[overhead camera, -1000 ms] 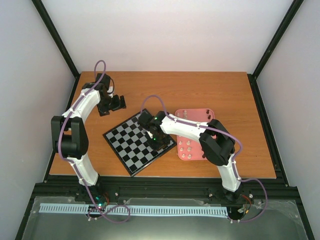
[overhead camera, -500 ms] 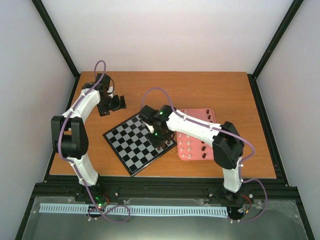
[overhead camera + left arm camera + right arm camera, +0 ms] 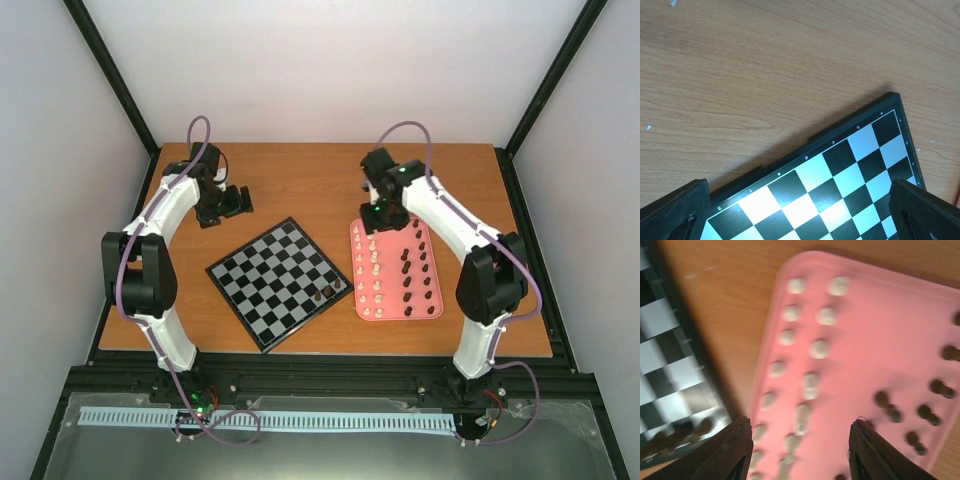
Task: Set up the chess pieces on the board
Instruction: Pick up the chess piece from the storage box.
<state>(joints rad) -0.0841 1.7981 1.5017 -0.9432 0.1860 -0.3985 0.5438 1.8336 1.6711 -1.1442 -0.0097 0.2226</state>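
Chess pieces (image 3: 372, 268): mostly in pink tray (image 3: 395, 316), just right of board (image 3: 262, 282). Cream ones in two rough cols on tray side nearer board, dark brown ones (image 3: 415, 270) in cols on other side. Three more dark pieces (image 3: 327, 291) upright on board, side by side at corner nearest tray.

R gripper (image 3: 385, 214): hovers over tray's far end, above cream cols. Fingers half open, nothing btwn them. R wrist cam blurred: gripper (image 3: 800, 440) w/ cream ones (image 3: 810, 347) ahead and below, dark brown ones (image 3: 920, 412) off to right, tray rim (image 3: 790, 267) beyond, board (image 3: 662, 355) at left w/ the three dark pieces (image 3: 685, 432) smeared at its corner. Not touching any piece.

L gripper (image 3: 232, 203): over bare table (image 3: 450, 180) by board's far-left edge, well apart from all pieces. Wide open and also empty. L wrist cam: gripper (image 3: 797, 200) above board's edge (image 3: 840, 185), bare squares only, wood table (image 3: 765, 60) beyond.
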